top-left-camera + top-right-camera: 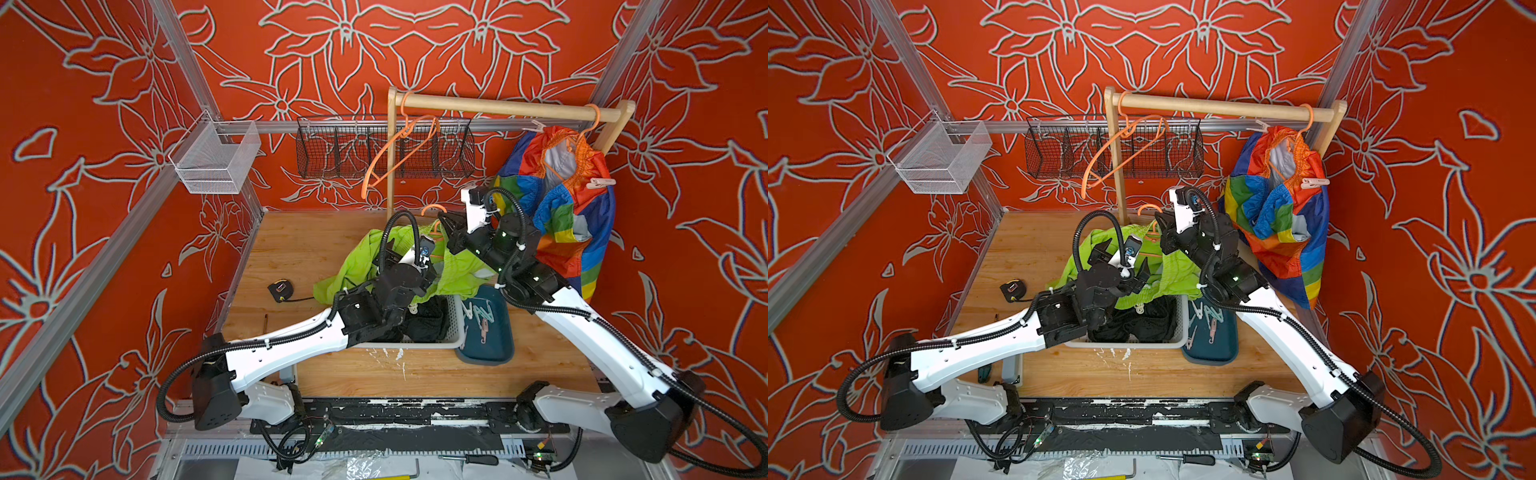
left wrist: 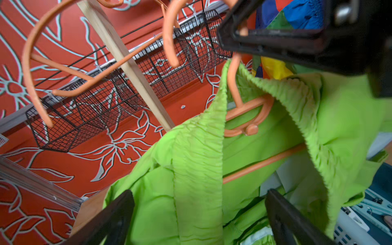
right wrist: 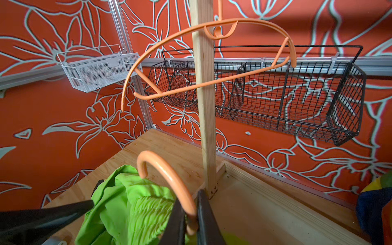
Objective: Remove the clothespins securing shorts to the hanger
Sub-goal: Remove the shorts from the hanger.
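My right gripper (image 3: 191,203) is shut on the neck of an orange hanger (image 3: 167,169), just below its hook. The lime green shorts (image 1: 357,266) drape from that hanger (image 2: 248,110) over the white basket. No clothespin shows on them. My left gripper (image 2: 199,197) is open, with the green waistband (image 2: 197,159) lying between its fingers. The rainbow shorts (image 1: 557,216) hang on another orange hanger at the right end of the wooden rail. A pale pink clothespin (image 1: 600,182) is clipped on them. The black shorts (image 1: 428,320) lie in the basket.
A teal tray (image 1: 494,353) to the right of the white basket (image 1: 455,332) holds several loose clothespins (image 1: 478,311). An empty orange hanger (image 1: 399,153) hangs on the rail (image 1: 498,107). On the walls are a black wire basket (image 1: 332,147) and a white mesh basket (image 1: 216,160). A tape measure (image 1: 280,289) lies on the table.
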You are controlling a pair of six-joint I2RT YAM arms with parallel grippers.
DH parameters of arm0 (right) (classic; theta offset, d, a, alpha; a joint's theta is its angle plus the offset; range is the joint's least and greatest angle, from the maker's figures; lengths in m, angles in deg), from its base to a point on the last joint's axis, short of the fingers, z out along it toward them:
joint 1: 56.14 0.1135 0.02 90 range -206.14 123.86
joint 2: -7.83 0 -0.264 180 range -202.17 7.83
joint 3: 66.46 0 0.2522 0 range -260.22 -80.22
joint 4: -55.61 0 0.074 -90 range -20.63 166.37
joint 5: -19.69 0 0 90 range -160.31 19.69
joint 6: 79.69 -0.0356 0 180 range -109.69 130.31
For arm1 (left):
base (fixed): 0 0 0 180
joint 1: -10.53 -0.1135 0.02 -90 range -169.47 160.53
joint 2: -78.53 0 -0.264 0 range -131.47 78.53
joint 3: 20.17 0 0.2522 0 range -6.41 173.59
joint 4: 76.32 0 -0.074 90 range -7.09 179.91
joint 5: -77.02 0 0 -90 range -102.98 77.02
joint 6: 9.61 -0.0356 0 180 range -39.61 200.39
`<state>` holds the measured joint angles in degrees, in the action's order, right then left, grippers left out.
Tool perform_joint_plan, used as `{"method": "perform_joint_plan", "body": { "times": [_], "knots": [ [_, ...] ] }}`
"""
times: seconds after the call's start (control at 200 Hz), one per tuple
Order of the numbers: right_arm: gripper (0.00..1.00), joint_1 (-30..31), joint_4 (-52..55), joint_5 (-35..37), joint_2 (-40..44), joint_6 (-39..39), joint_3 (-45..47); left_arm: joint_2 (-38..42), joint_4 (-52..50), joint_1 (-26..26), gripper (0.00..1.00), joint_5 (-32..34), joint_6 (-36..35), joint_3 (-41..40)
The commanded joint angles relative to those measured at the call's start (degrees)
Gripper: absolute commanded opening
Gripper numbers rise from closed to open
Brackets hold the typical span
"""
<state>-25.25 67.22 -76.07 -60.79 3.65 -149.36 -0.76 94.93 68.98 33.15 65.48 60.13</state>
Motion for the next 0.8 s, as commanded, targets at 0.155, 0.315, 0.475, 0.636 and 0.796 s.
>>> {"method": "perform_joint_plan", "body": {
  "times": [0.155, 0.315, 0.475, 0.636, 0.796],
  "knots": [
    [0.0, 1.19, -1.89, 0.4, 3.56, 1.47, -0.91, -4.81, 9.42, -0.07, 0.97, 5.37, -1.34, 0.42],
    [0.0, 1.36, -2.08, -0.38, 4.54, 0.85, -0.14, -5.49, 9.69, -0.97, 0.99, 5.81, -0.21, 0.96],
    [0.0, 1.4, -1.97, -0.61, 5.06, 0.8, 0.56, -4.92, 10.18, -1.57, 0.93, 7.19, -0.64, 0.91],
    [0.0, 1.43, -2.28, -0.99, 5.27, 0.29, 0.93, -3.68, 9.65, -2.31, 0.51, 6.81, -0.52, 0.67],
    [0.0, 1.38, -2.08, -1.58, 5.25, -0.17, 0.96, -2.26, 6.32, -3.93, 0.0, 5.96, 2.49, 0.71]
  ]
}}
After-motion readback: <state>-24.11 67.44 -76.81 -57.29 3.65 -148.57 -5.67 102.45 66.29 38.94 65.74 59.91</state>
